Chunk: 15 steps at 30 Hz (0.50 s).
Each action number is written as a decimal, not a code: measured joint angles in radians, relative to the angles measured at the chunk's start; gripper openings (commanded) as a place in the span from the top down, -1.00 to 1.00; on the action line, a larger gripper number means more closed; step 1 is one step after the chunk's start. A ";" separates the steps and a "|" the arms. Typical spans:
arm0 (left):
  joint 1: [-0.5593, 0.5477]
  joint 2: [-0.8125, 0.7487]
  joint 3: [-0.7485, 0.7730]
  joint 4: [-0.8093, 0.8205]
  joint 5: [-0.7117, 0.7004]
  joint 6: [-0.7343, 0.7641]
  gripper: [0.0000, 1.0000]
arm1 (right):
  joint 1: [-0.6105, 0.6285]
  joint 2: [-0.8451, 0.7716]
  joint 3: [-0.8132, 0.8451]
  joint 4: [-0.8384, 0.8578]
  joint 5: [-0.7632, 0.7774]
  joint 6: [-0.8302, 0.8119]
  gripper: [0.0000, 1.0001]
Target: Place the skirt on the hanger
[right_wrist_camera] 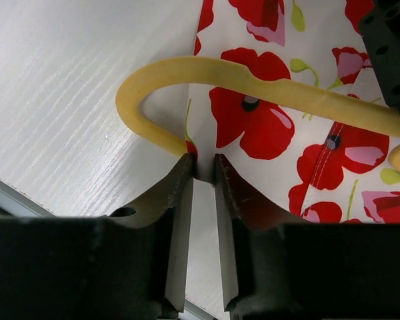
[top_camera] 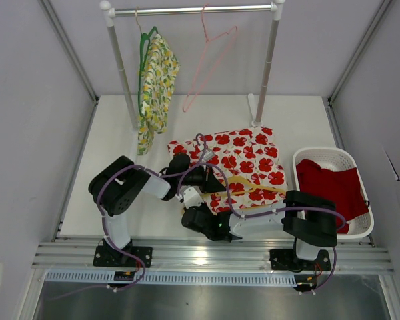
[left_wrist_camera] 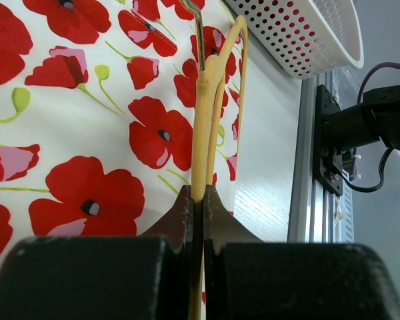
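Skirt (top_camera: 250,150) is lying flat under the yellow hanger (left_wrist_camera: 201,133) that the left gripper (left_wrist_camera: 197,200) is squeezing. Right gripper (right_wrist_camera: 201,163) is sitting almost shut at the skirt's edge. I cannot tell if it is pinching cloth, and thin cloth could be slipping out.

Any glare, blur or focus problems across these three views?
Top external: even light, one bright glare patch on the near aluminium rail. Left wrist: poppy-print skirt and yellow hanger sharp, the near black jaws soft. Right wrist: sheen on the white table, jaws slightly blurred.
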 measured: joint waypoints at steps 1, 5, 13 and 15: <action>0.000 0.000 0.000 0.000 0.000 0.000 1.00 | 0.000 0.000 0.000 0.000 0.002 -0.001 0.63; 0.002 0.000 0.000 -0.003 -0.001 0.002 1.00 | -0.001 -0.005 0.018 -0.040 0.004 -0.010 0.68; 0.011 0.000 0.021 -0.041 -0.001 0.018 1.00 | -0.016 -0.089 0.112 -0.190 -0.003 -0.048 0.68; 0.013 0.000 0.028 -0.050 -0.001 0.019 1.00 | -0.018 -0.108 0.139 -0.221 -0.006 -0.057 0.69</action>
